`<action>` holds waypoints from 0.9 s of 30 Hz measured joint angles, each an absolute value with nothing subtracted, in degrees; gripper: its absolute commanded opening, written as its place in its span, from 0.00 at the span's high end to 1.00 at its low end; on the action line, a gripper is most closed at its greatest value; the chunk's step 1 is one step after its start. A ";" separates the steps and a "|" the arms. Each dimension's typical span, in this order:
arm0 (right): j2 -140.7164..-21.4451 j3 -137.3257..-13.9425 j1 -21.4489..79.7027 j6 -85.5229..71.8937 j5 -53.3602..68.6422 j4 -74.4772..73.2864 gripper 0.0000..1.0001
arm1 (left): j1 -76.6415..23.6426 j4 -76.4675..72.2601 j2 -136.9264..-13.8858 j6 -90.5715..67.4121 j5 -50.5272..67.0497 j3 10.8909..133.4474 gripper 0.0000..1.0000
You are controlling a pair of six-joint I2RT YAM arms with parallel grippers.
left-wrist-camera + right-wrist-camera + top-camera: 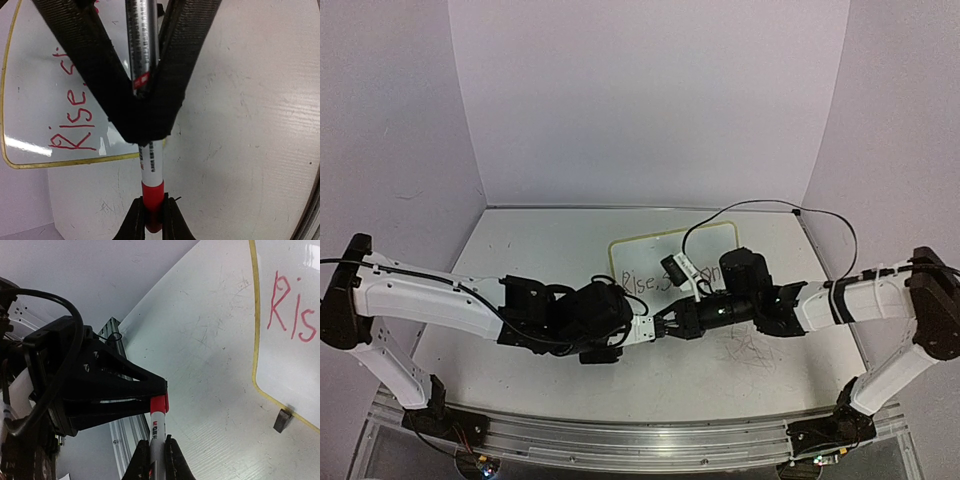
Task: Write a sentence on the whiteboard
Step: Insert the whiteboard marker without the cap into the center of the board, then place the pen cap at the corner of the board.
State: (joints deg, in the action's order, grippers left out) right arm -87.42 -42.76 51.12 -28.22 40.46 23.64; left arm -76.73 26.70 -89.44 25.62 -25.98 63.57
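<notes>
Between the whiteboard (712, 250) and the desk's (540, 240) near edge, left fingers (135, 220) and right fingers (142, 460) both pinched 1 marker (151, 170).

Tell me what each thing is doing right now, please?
whiteboard: lying flat, written on.
sentence: red, starts "Rise", the middle hidden by the arms.
marker: held between both grippers.
left gripper: shut on the marker's red end.
right gripper: shut on the marker's barrel.

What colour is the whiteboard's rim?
Pale yellow. The whiteboard rim shows best in the left wrist view.
</notes>
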 measured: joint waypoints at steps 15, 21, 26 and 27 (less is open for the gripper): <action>-95.04 -42.76 55.19 -36.31 38.99 31.19 1.00 | -78.30 26.99 -88.50 22.29 -26.56 57.66 1.00; -93.26 -39.85 53.26 -36.19 40.45 34.26 1.00 | -79.01 20.78 -86.32 19.50 -27.60 54.37 0.57; -89.76 -33.48 49.24 -35.69 42.88 36.61 1.00 | -81.44 7.13 -80.63 14.46 -29.25 52.04 0.35; -89.30 -32.10 48.67 -35.58 43.15 36.59 0.99 | -81.56 5.48 -78.66 13.30 -29.83 51.34 0.35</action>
